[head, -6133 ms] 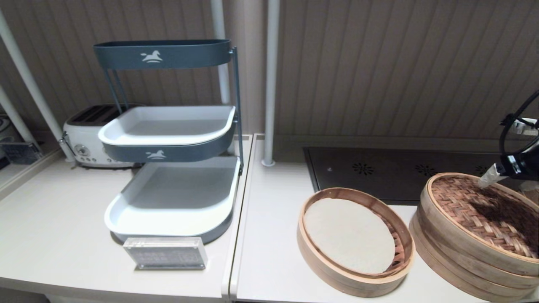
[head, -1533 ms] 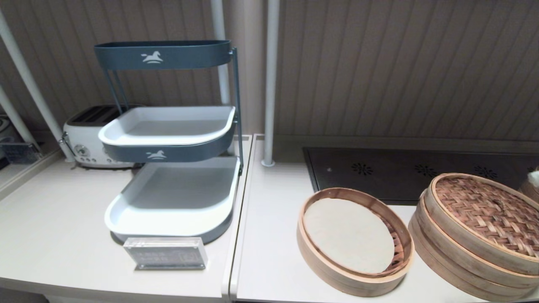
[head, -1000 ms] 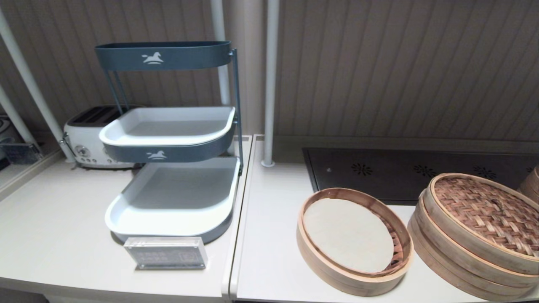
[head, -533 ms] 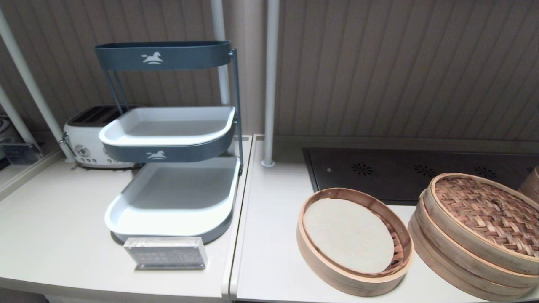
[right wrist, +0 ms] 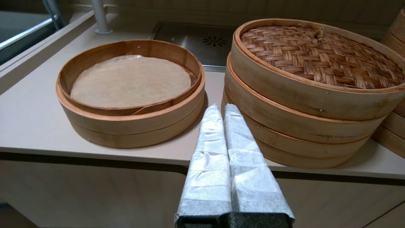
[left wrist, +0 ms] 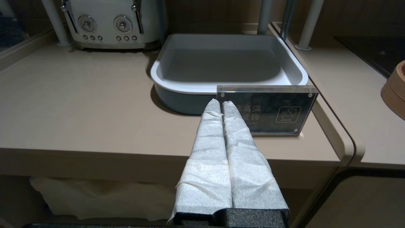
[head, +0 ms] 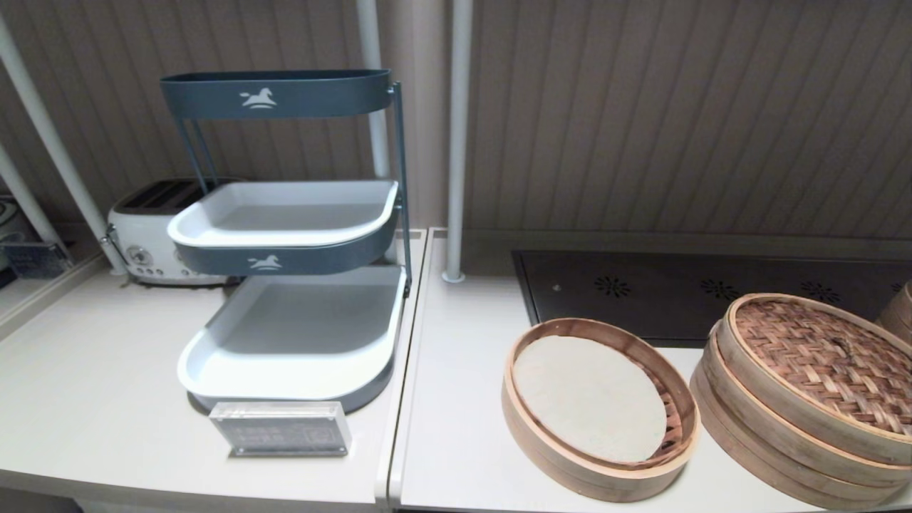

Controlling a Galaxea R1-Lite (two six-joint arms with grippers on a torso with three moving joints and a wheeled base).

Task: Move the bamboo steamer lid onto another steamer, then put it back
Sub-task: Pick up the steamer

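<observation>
The bamboo steamer lid (head: 819,349) (right wrist: 316,53), reddish woven with a small dark knot at its centre, lies on top of the steamer of stacked pale rings (head: 755,442) (right wrist: 284,126) at the right of the counter. What lies under it is hidden. Nothing holds it. My right gripper (right wrist: 220,106) is shut and empty, low in front of the counter edge, level with the gap between that steamer and the lidless basket. My left gripper (left wrist: 221,101) is shut and empty, in front of the counter's left part. Neither gripper shows in the head view.
A lidless steamer basket (head: 541,442) (right wrist: 126,126) with a white round liner stands left of the stack. A further steamer (head: 899,313) peeks in at the far right. Behind lies a dark hob (head: 662,292). On the left stand a tiered tray rack (head: 214,385), a toaster (head: 142,235) and an acrylic sign (head: 281,427) (left wrist: 278,110).
The right gripper, which hovered over the lid six seconds ago, has withdrawn out of the head view. The lid and both steamers have stayed where they were.
</observation>
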